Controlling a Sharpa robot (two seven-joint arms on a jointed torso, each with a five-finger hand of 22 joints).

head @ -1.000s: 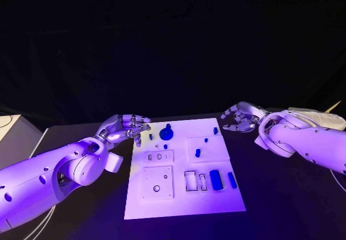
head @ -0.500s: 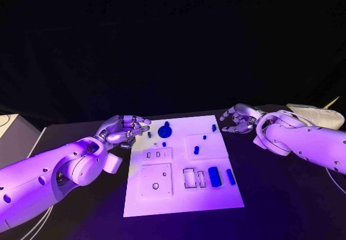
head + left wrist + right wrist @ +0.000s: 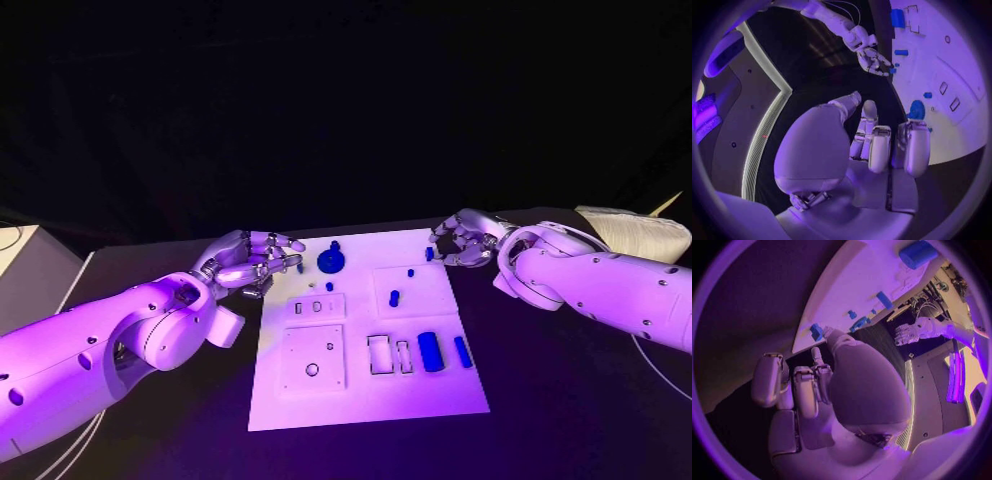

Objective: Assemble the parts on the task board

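A white task board (image 3: pixel 361 390) lay in the middle of the black table (image 3: pixel 577 400), small blue parts (image 3: pixel 431 352) on it. The left hand (image 3: pixel 248 262) hovered at its far left corner, fingers curled, holding nothing; the right hand (image 3: pixel 464 240) curled at the far right corner beside a blue peg (image 3: pixel 430 254); whether it gripped the peg was unclear.

The task board (image 3: pixel 361 390) lies mid-table (image 3: pixel 577 400). Left hand (image 3: pixel 248 262) sits off the board's far-left corner, right hand (image 3: pixel 464 240) at its far-right corner — beside a small part (image 3: pixel 430 254) there.

Dim room under violet light; background black; wrist views curve strongly.
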